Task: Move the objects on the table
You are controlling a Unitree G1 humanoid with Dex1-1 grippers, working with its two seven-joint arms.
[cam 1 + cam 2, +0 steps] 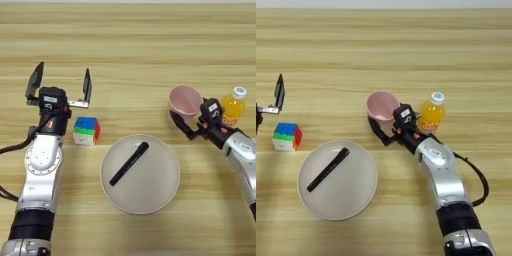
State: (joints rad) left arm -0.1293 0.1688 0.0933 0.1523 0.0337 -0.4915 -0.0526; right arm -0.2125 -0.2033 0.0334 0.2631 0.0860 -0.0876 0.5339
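A: Left gripper (61,84)?
B: Fingers wide apart, holding nothing, beyond the puzzle cube (86,130) near the table (130,40)'s left edge; idle, pointing away from it.

A: Right gripper (381,131)?
B: Against the pink cup (382,106), finger state unreadable. Juice bottle (433,113) beside it; pen (129,163) lies across the plate (160,192).

two head-mounted eyes, steeply downward, sharing the table (130,45) middle

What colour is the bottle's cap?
White, on the orange bottle; the cap shows best in the right eye view.

Hidden and cut-off parts

The right tool (377,131) covers the pink cup's (381,106) 6 o'clock wall; finger gap unreadable.
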